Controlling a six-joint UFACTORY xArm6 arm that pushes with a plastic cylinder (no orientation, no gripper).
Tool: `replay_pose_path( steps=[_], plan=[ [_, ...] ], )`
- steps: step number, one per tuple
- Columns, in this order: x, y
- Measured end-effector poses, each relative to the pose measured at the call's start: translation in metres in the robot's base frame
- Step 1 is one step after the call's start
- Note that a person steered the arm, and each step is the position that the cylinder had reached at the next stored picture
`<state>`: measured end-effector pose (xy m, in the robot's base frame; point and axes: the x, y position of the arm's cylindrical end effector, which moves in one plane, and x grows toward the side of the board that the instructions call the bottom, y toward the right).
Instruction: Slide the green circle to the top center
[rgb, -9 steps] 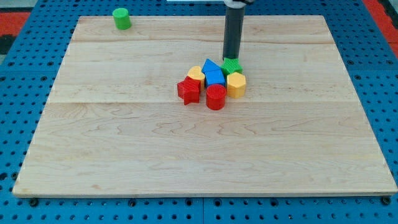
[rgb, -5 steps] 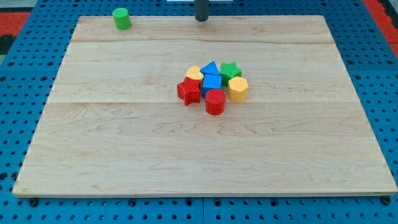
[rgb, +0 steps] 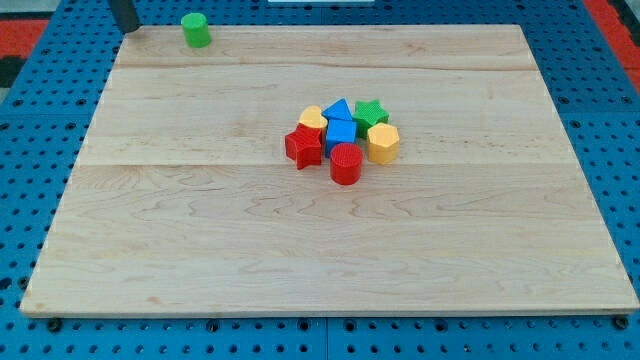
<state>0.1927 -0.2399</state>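
The green circle (rgb: 195, 30) stands at the surface's (rgb: 200, 250) far-left corner. My tip (rgb: 127, 28) is set just left of it — apart, not touching — so the circle lies rightward, toward far centre. No gripper is fitted, so nothing is grasped.

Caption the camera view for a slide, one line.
My tip sits left of the green circle at the board's top-left, apart from it; seven blocks cluster mid-board.
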Motion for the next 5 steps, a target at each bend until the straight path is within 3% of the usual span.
replay_pose_path(
  steps=[1,2,3,4,5],
  plan=[
    [0.033,0.126],
    [0.101,0.164],
    [0.069,0.051],
    [0.0,0.062],
    [0.012,0.153]
  ],
)
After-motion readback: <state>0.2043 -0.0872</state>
